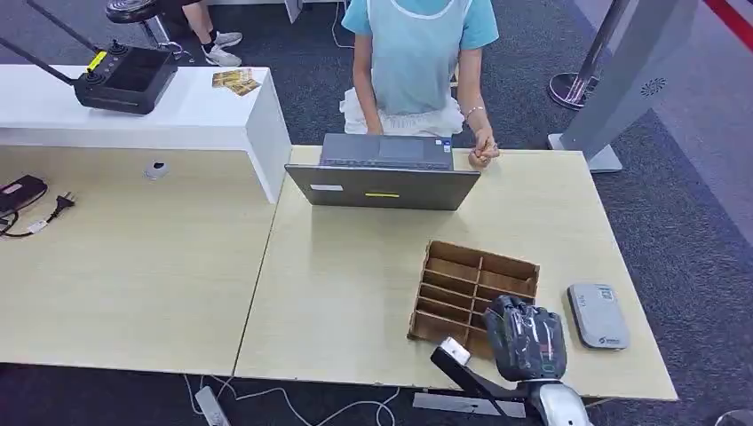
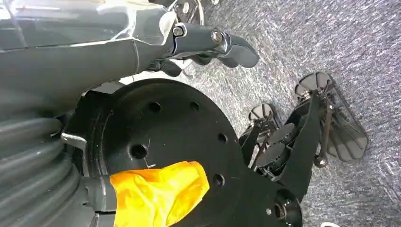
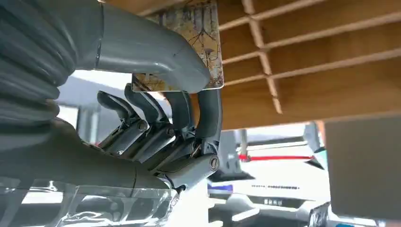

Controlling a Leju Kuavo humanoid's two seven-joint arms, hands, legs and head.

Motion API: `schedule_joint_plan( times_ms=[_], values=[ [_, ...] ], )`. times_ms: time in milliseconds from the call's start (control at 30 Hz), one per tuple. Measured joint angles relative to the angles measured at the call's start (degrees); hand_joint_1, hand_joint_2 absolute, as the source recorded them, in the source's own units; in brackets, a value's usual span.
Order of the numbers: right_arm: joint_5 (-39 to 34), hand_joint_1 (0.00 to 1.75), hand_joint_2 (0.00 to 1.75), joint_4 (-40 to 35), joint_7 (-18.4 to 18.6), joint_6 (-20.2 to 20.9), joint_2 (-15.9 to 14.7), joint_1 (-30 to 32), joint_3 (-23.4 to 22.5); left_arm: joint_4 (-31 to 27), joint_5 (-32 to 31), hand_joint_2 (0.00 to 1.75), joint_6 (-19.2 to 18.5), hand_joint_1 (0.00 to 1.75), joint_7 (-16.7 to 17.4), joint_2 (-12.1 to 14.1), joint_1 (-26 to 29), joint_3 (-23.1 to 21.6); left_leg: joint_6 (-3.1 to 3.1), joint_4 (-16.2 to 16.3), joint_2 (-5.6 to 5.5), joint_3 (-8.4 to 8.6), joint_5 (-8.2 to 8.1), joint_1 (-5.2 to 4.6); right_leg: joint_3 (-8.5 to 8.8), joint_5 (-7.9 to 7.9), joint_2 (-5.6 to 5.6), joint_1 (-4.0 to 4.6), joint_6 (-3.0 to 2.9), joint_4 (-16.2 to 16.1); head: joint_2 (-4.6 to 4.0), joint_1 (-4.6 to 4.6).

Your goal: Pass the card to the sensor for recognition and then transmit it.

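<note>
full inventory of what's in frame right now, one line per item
card: 1, patterned beige, pinched in the right hand at the wooden organizer
wooden organizer: 1, brown, slotted, near edge of the right table
card reader: 1, grey, flat, right of the organizer
laptop: 1, dark grey, open, far side of the right table
tables: 2, light wood, side by side
white counter: 1, behind the left table
remote controller: 1, black with antennas, on the counter
cards: small stack, yellowish, on the counter
person: 1, light blue top, seated behind the laptop
left hand: grey, hanging over grey carpet
right hand: dark grey, over the organizer
</note>
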Motion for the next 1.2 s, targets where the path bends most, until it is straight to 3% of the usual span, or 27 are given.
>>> schedule_joint_plan(
  times_ms=[167,267,533,833,1200],
  values=[
    [-15.36,1.75,1.75,-3.47,-10.23,-0.2,0.0,0.42,-1.31,0.0,1.51,1.75,0.0,0.0,-1.35,-0.02,0.08,0.9,0.0,0.0,0.0,0.01,0.0,0.0,-0.01,0.0,0.0,0.0,0.0,0.0,0.0,0.0],
    [-21.0,1.75,1.75,-5.79,-14.52,0.13,-0.2,0.73,-2.05,0.0,2.05,1.75,-0.02,0.0,-1.99,-0.02,0.11,1.16,0.0,0.0,0.0,0.01,0.0,0.0,-0.02,0.0,0.01,0.0,0.0,0.0,0.0,0.0],
    [-38.24,1.75,1.75,-11.17,-26.18,4.88,-1.46,0.66,-4.68,0.0,2.8,1.75,-0.2,0.0,-3.5,-0.02,0.21,2.32,0.0,0.0,0.02,-0.01,0.0,0.0,-0.01,0.0,0.01,0.0,0.0,0.0,0.0,0.0],
    [-38.15,1.75,1.75,-11.61,-26.94,7.47,-2.3,-9.43,-4.96,0.0,0.63,1.75,-0.28,0.0,-3.47,-0.02,0.21,2.36,-0.01,0.0,0.08,0.01,0.05,0.0,0.0,0.08,0.09,0.0,0.02,0.02,0.0,0.0],
    [-36.6,1.75,1.75,-3.75,-22.39,12.27,-2.69,-29.63,-1.88,0.0,-2.51,1.75,-0.98,0.0,-1.94,0.04,0.13,1.51,-0.02,0.01,0.1,0.03,0.08,0.0,0.01,0.1,0.13,0.0,0.03,0.04,0.0,0.02]
  ],
)
